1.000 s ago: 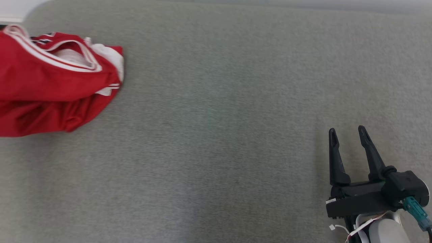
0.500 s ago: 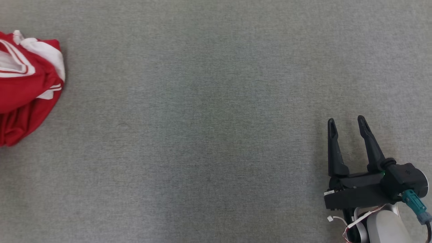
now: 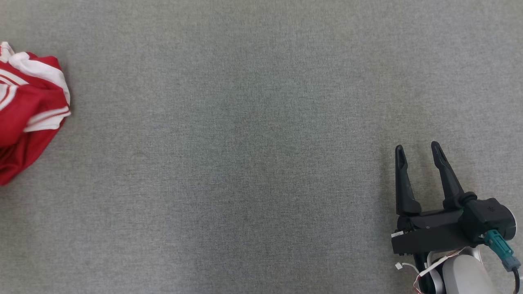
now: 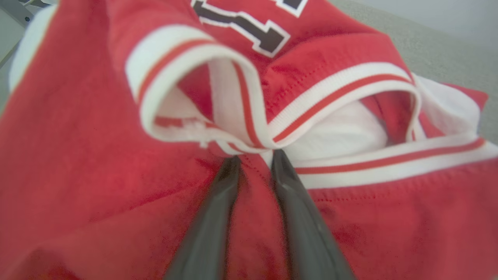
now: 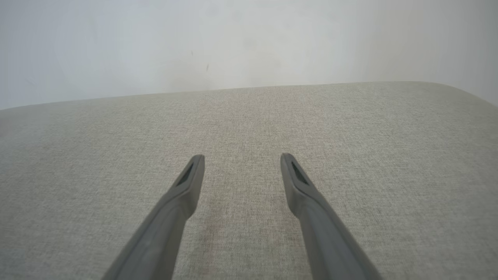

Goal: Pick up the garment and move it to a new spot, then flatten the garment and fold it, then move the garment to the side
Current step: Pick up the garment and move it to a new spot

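At nine o'clock in the head view, against the picture's edge, the garment (image 3: 28, 110) lies in a crumpled heap on the grey cloth surface (image 3: 245, 143) — red fabric with white bands, partly cut off by the frame. Well apart from it, near four o'clock, the right gripper (image 3: 417, 146) hangs over bare grey cloth, its two dark fingers pointing toward twelve o'clock and spread wide with nothing between them. The right wrist view shows the same: both fingers stand apart above the grey surface, which runs up to a pale wall (image 5: 233, 39) at twelve o'clock.

From the left wrist view the garment is seen close up. The left gripper (image 4: 255, 157) has its fingers drawn near each other, and a ridge of red fabric sits between them — it is pinching the garment just below the white trim (image 4: 330, 101) with its red stripe. The trim puckers together right at the fingertips. An opening edged by that trim gapes toward two o'clock, with a white inner layer showing inside. Black lettering (image 4: 249, 29) outlined in white sits toward twelve o'clock on the red cloth.
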